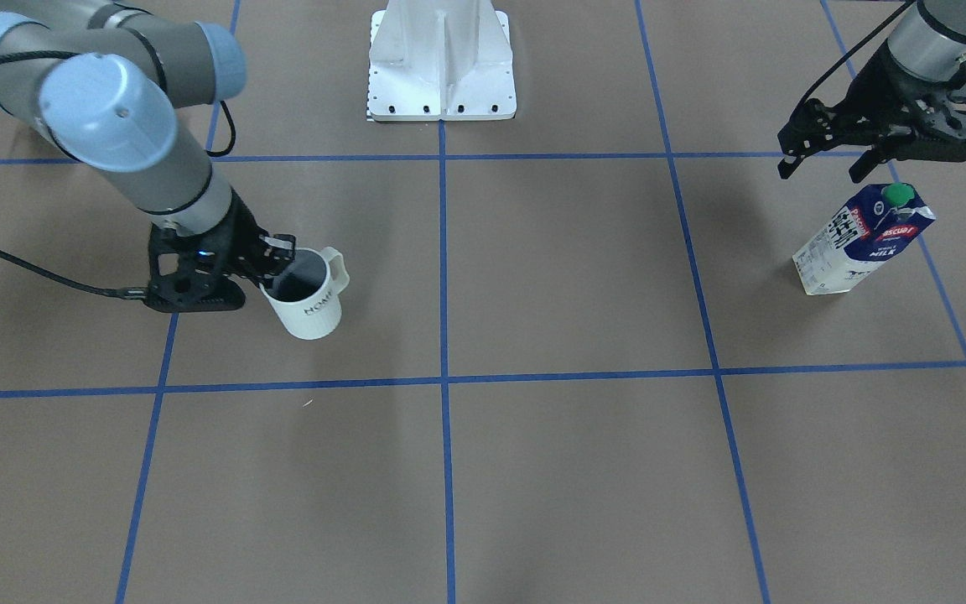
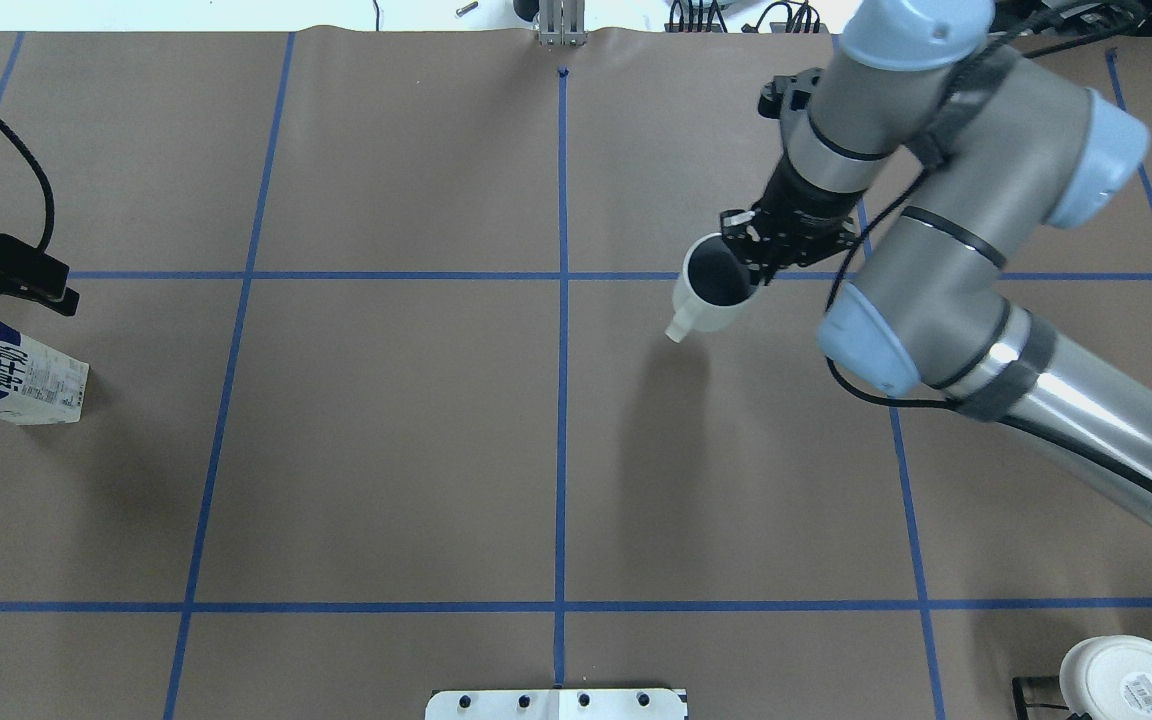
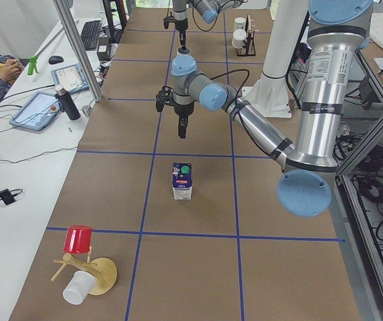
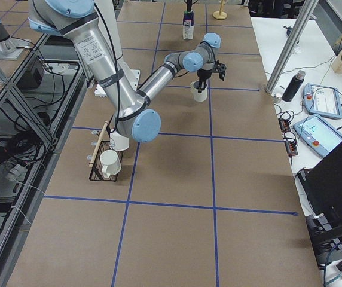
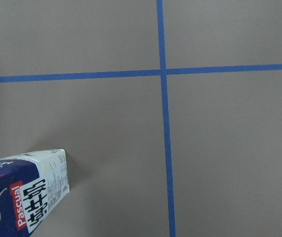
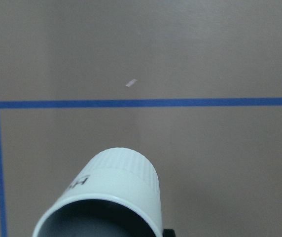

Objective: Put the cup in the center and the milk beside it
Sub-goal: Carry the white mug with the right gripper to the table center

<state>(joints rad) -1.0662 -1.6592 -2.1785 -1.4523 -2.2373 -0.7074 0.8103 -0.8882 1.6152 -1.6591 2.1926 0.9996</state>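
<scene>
A white ribbed mug [image 1: 309, 295] with a grey inside and black lettering hangs tilted, pinched at its rim by the right gripper [image 1: 276, 270]. It is out in front of the robot's white base [image 1: 441, 63] and toward the base's right, loop handle turned inward. The milk carton [image 1: 864, 242], dark blue and white with a green cap and red band, stands upright well off to the base's left.

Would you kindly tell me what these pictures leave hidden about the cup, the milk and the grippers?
Overhead view: left edge cuts the cap end off the milk.
Right wrist view: bottom edge crops the cup; no handle shows.
Left wrist view: no fingers of the left gripper show.
Exterior right view: the right gripper is too small to show its grip.
</scene>
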